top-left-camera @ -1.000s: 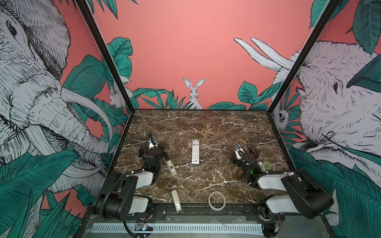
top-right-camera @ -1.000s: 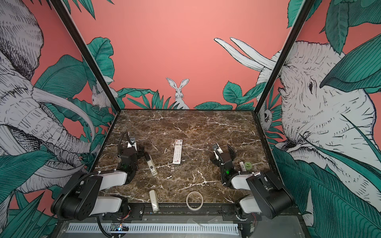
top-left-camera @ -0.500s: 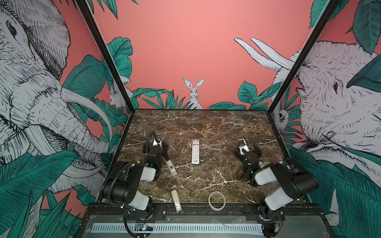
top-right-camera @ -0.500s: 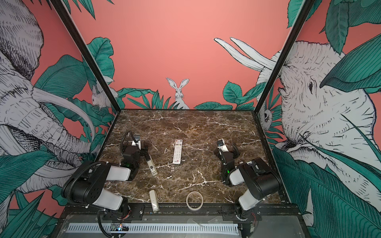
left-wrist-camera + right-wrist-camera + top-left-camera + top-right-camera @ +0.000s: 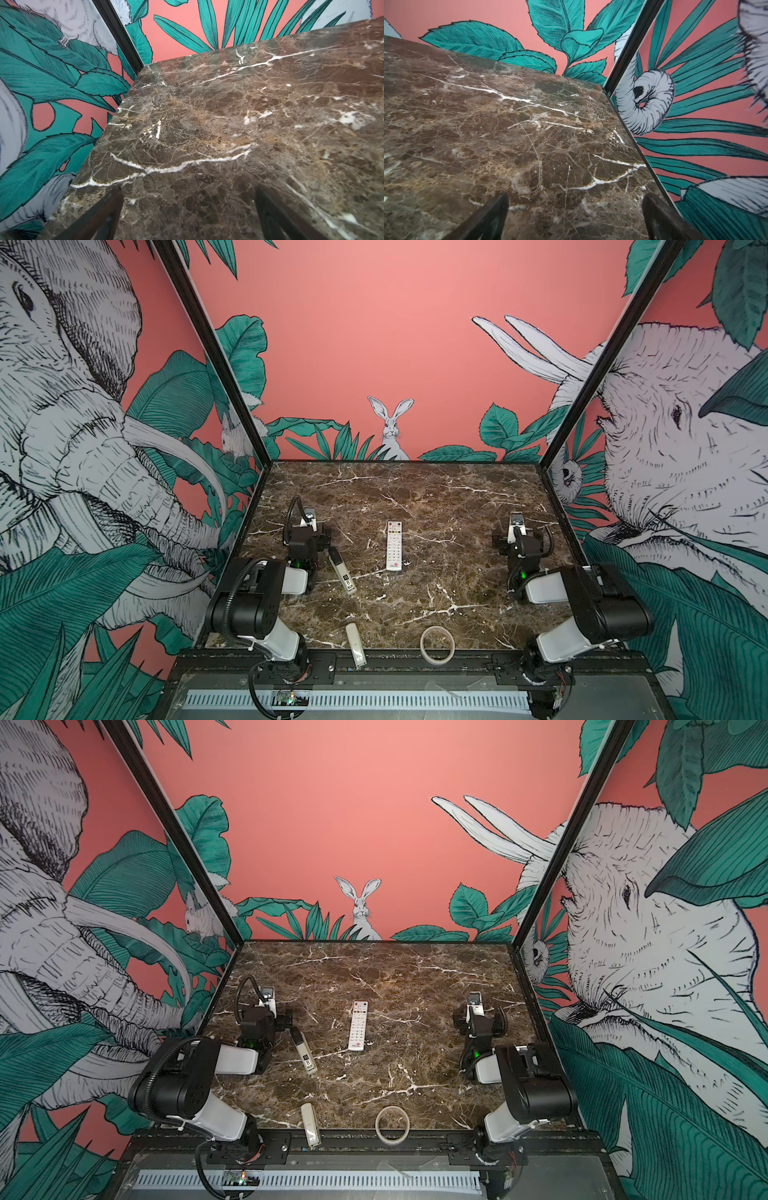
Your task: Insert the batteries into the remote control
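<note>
Remote control [image 5: 394,546] in the frame's middle likely needs a gentle flip first; left gripper [image 5: 188,194] and right gripper [image 5: 576,197] are spread wide, empty.

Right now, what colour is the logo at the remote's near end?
Red, on the white remote control; it shows best in a top view.

Brown marble surface [image 5: 457,497], shot through with white veins and tan patches. Mid-surface, the remote control [image 5: 394,546] shows white with rows of pale buttons, a few coloured ones, and a red logo at its near end. Towards the left edge lies a grey-white stick [image 5: 343,572] with a black-and-white label. At the front edge, a plain cream remote [image 5: 355,644] and a pale, see-through tape ring [image 5: 422,646]. The walls [image 5: 374,344] are salmon pink with teal leaves, grey-white line-drawn elephants and a white rabbit [image 5: 390,427]. The left arm [image 5: 249,605] and right arm [image 5: 615,610] are black and white, each with a green light.
</note>
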